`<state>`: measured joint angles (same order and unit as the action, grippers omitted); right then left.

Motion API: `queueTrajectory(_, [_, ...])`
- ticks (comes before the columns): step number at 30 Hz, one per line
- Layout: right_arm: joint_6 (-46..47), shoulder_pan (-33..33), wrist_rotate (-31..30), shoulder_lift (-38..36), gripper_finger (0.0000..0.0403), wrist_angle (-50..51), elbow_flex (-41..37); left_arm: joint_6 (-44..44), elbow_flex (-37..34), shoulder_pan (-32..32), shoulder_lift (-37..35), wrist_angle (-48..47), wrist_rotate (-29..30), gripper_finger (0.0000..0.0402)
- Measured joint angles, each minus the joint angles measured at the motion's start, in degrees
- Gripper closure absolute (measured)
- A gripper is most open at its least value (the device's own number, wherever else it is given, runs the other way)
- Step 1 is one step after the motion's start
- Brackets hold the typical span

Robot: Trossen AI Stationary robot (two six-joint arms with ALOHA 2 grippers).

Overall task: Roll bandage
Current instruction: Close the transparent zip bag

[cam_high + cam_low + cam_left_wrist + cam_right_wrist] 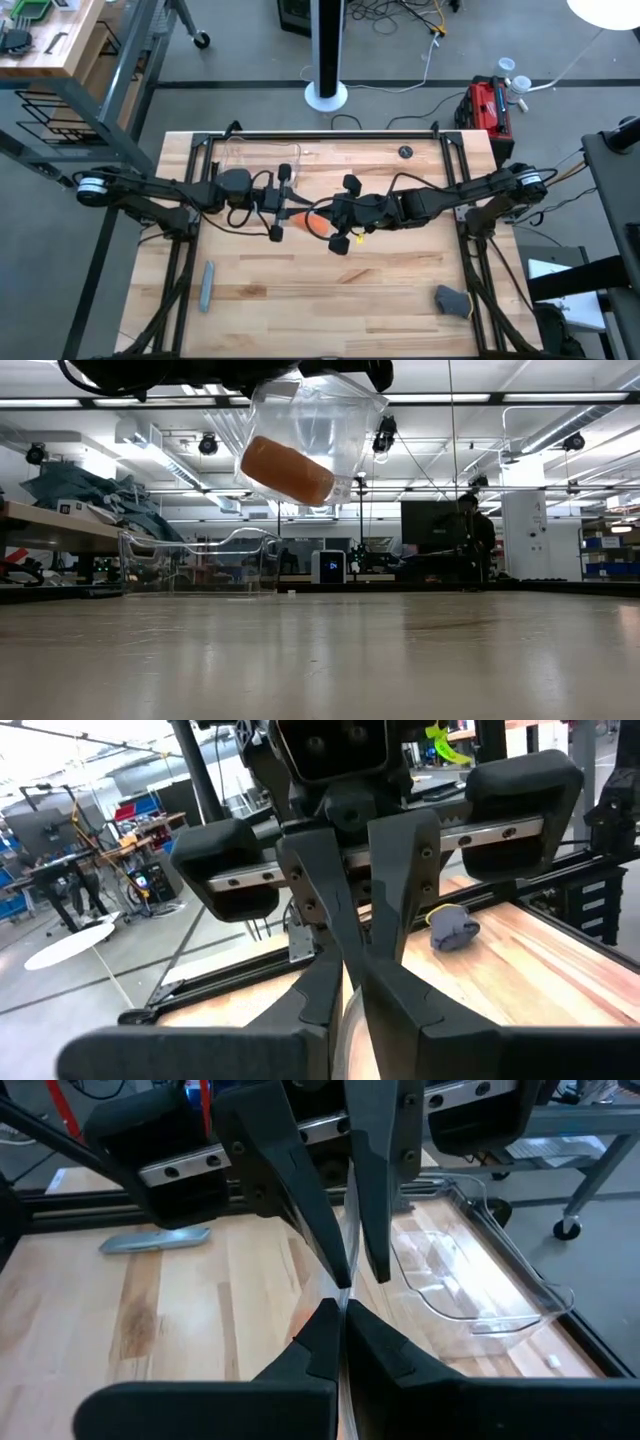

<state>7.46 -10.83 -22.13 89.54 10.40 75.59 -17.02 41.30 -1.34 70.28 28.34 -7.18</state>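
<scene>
Pale wood-plank surface (330, 290) in a dark frame, carrying a grey bar (207, 286), a grey cloth lump (452, 300) and a clear plastic tray (470, 1295); beyond it a workshop with strip lights and benches, no writing legible. Left end effector (283, 207) and right end effector (335, 213) meet tip to tip mid-surface, the right pinched closed on a clear plastic bag (305, 435), the left slightly open around its edge. The bandage (288, 470), an orange roll, hangs inside the bag, above the surface.
</scene>
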Motion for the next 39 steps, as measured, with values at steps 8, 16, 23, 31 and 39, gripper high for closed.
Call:
queueTrajectory(8, [0.0,0.0,0.1,0.0,0.0403,-0.1,0.0,2.7,-0.1,-1.0,0.0,-2.0,-4.9,0.0349])
queueTrajectory(16, [-0.1,0.0,0.0,0.0,0.0403,-0.1,0.0,1.8,-0.1,-1.6,0.0,-1.9,-4.6,0.0336])
queueTrajectory(23, [-0.2,0.0,0.1,0.0,0.0403,0.0,0.0,-5.0,-0.1,-1.3,0.0,-2.5,-4.5,0.0397])
queueTrajectory(31, [-0.8,0.0,0.1,0.0,0.0398,0.4,0.0,-5.9,-0.2,-1.3,0.0,-2.8,-4.4,0.04])
queueTrajectory(39, [0.6,0.0,0.5,-0.2,0.0324,1.6,0.1,-6.1,-0.3,-1.3,0.0,-4.0,-7.3,0.0401])
